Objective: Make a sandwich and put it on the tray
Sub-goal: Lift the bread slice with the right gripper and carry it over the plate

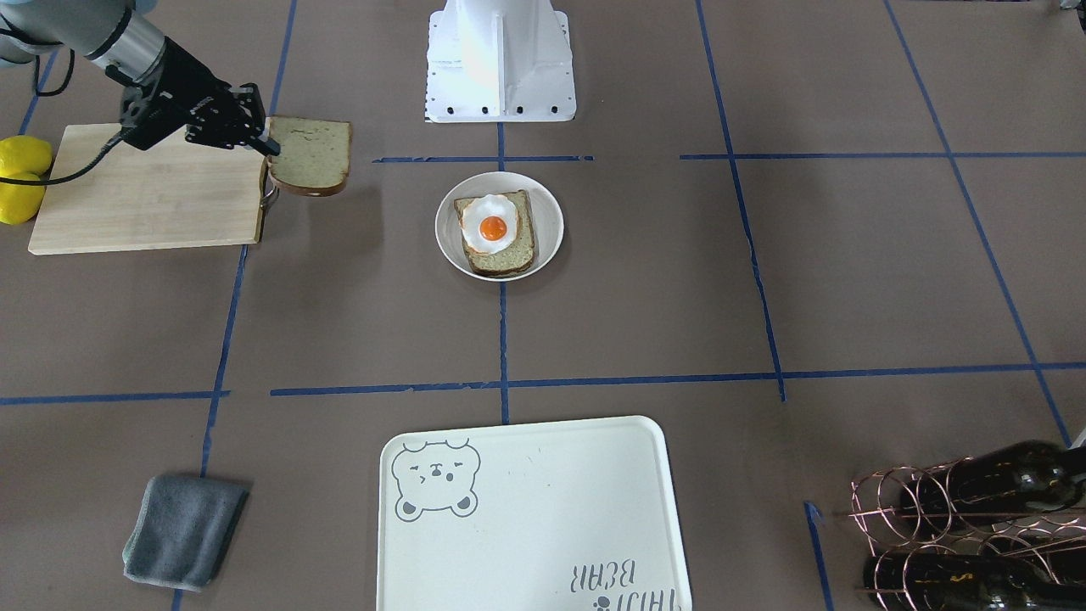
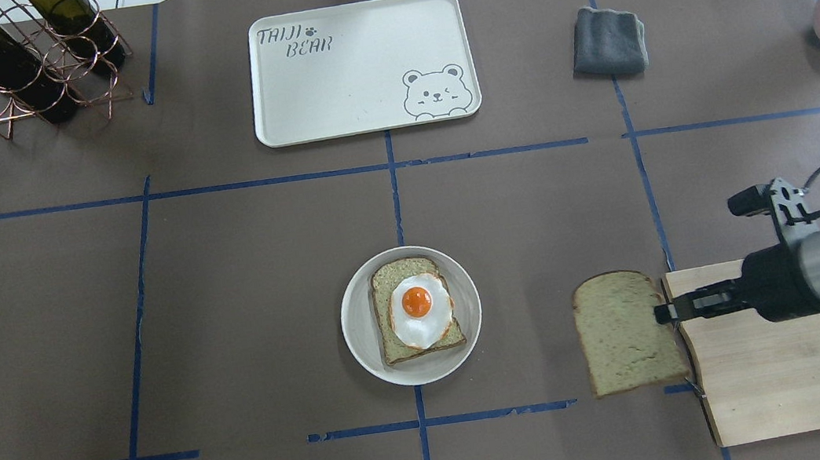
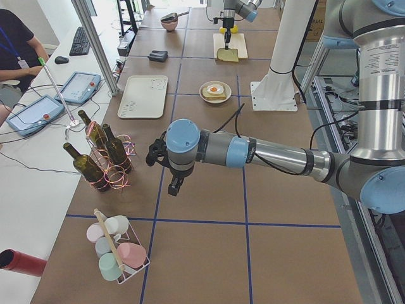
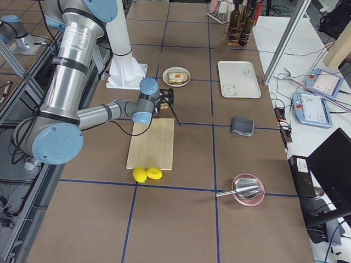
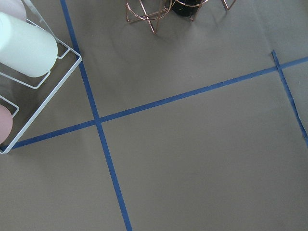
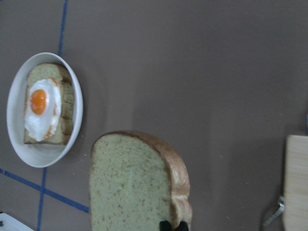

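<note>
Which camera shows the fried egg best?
The overhead view: the fried egg sits large and sharp. The front-facing view shows it almost as well, the right wrist view blurrier, both side views tiny, the left wrist view not at all.

The overhead view looks forward and down from behind the robot; the front-facing view faces it from across the surface [image 1: 764, 280], steeply down. Both share the tray [image 2: 357, 71] and plate [image 2: 356, 332]. Side views look along from each end. Wrist cameras sit close, the right over a bread slice [image 6: 130, 183].
</note>
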Available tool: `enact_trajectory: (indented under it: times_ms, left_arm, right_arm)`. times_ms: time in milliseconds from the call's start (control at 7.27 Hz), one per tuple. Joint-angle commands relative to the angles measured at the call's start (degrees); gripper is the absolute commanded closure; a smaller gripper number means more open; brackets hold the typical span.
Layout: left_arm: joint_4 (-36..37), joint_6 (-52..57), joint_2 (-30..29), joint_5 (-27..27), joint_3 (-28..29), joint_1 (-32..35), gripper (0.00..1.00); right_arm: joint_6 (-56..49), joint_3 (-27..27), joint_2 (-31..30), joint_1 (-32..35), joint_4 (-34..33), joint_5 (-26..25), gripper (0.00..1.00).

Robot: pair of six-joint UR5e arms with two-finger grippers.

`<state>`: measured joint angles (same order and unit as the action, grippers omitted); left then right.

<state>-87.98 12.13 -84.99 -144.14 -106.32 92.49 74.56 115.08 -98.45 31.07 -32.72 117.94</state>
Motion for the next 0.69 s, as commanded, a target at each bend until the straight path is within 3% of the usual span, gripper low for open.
enact_trajectory:
  times_ms: [0, 275, 412, 550]
  left_arm:
    - [0.0, 0.0, 0.0, 0.0, 0.1, 0.0, 0.0]
    - [0.0, 0.1, 0.0, 0.0, 0.1, 0.0, 0.0]
    - [0.0, 0.1, 0.0, 0.0, 0.0, 0.0, 0.0]
    - [0.0, 0.1, 0.0, 0.0, 0.1, 0.0, 0.0]
  right_arm:
    - [6.3, -8.5, 16.9, -1.9, -0.7, 0.8, 1.0]
    - [6.5, -12.9, 29.5, -3.3, -12.1, 0.8, 1.0]
    - [5.6, -13.3, 31.5, -3.6, -16.6, 0.7, 1.0]
    - [5.3, -14.8, 32.6, -3.6, -17.0, 0.7, 1.0]
